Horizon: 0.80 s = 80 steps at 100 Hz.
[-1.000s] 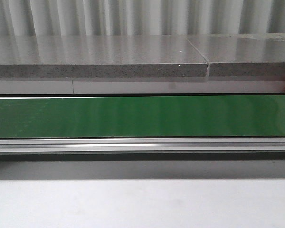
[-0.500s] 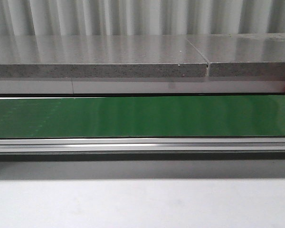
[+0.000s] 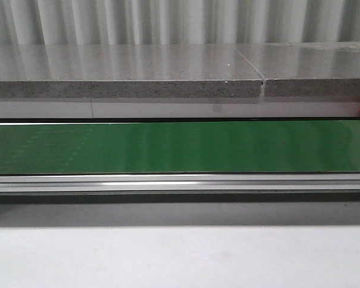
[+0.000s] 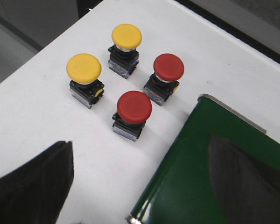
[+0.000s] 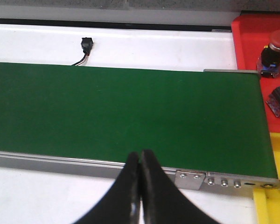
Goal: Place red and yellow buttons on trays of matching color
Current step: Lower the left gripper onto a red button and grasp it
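While my left claw [image 4: 140,186] hung wide open, four buttons waited just ahead of its fingers.

Two yellow buttons [image 4: 84,69] and two red buttons [image 4: 135,107] stood upright in a tight cluster on the white table [image 4: 32,121], the nearer red one closest to my gap; the end of the green belt [image 4: 210,172] lay under my one finger. I judged them light, rigid and top-heavy — smooth domed caps likely to slip, so the squarer dark bases seemed the better hold, taken low across flat sides. My left wrist looked steeply down, neither finger touching anything. My right claw [image 5: 140,163] hovered over the belt's near rail, fingers pressed together and holding nothing — beyond it and off to one side, the red tray [image 5: 248,35] already held a red-capped button [image 5: 275,46].
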### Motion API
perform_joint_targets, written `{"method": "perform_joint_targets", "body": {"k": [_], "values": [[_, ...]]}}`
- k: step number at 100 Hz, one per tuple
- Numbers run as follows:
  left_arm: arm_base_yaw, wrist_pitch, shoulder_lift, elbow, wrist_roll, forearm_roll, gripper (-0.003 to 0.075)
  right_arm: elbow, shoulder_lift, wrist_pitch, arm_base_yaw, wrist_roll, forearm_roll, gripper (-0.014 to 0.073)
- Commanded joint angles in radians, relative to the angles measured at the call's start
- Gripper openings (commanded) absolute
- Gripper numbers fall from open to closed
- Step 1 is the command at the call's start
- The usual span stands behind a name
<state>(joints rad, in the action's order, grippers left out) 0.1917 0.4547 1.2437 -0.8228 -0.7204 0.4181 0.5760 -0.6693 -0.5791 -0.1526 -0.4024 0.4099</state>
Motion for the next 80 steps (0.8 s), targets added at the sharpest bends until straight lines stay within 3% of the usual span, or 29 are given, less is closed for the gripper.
{"method": "perform_joint_targets", "body": {"k": [1, 36, 80], "values": [[0.003, -0.065, 0.072, -0.077, 0.01, -0.002, 0.0564, 0.024, 0.006, 0.052, -0.002, -0.004, 0.021, -0.0068], [0.003, -0.05, 0.34, -0.225, 0.021, 0.035, 0.0564, 0.024, 0.006, 0.052, -0.002, -0.004, 0.021, -0.0068], [0.041, -0.038, 0.478, -0.3, 0.023, 0.034, 0.0564, 0.024, 0.006, 0.052, -0.002, -0.004, 0.021, -0.0068]]}}
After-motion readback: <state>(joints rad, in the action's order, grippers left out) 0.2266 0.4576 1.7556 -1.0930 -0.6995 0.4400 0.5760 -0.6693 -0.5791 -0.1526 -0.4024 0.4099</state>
